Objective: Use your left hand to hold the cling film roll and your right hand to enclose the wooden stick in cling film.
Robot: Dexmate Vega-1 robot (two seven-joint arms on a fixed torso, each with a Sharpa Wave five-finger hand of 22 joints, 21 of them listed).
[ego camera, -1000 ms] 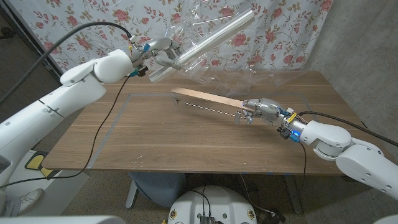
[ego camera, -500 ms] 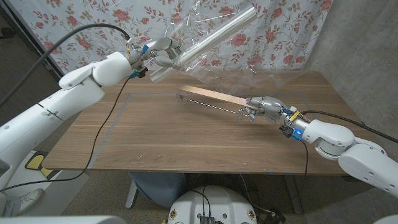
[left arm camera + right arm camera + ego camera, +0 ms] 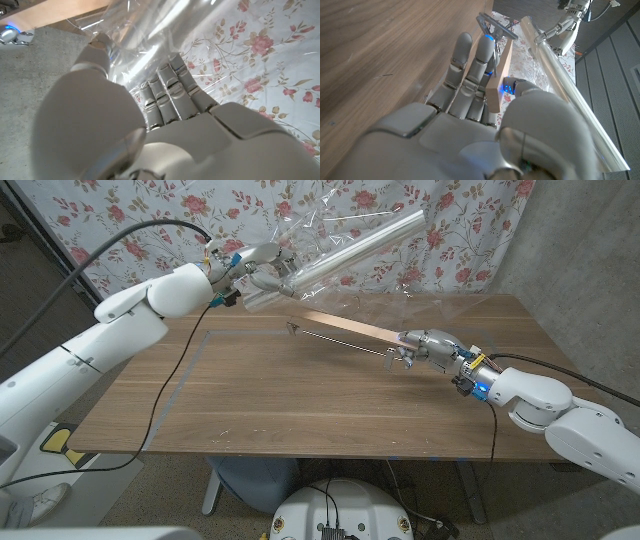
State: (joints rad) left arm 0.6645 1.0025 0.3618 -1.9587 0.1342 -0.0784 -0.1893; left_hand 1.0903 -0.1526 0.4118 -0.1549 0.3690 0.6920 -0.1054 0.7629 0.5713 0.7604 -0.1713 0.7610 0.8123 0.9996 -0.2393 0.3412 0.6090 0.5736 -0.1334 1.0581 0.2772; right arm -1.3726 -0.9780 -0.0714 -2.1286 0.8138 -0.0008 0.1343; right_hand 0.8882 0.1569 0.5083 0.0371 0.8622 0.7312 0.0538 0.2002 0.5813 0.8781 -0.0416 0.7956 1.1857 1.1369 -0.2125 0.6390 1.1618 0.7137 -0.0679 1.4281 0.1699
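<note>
My left hand [image 3: 262, 272] grips one end of the cling film roll [image 3: 345, 250] and holds it in the air above the table's far side, slanting up to the right. In the left wrist view its fingers [image 3: 172, 92] wrap the shiny roll [image 3: 145, 35]. Loose clear film [image 3: 330, 225] hangs around the roll. My right hand [image 3: 428, 346] grips the near end of the flat wooden stick [image 3: 345, 327], which is lifted off the table and points toward the roll's held end. The right wrist view shows the stick [image 3: 501, 75] clamped between thumb and fingers [image 3: 470, 65].
The wooden table [image 3: 300, 400] has a taped rectangle outline [image 3: 185, 370] across most of its top. A floral curtain [image 3: 120, 220] hangs behind. More film lies crumpled on the table's far side [image 3: 420, 298]. A grey wall [image 3: 580, 240] stands to the right.
My right hand has raised the stick and moved it farther back toward the roll. The left hand has tilted the roll to a flatter slant.
</note>
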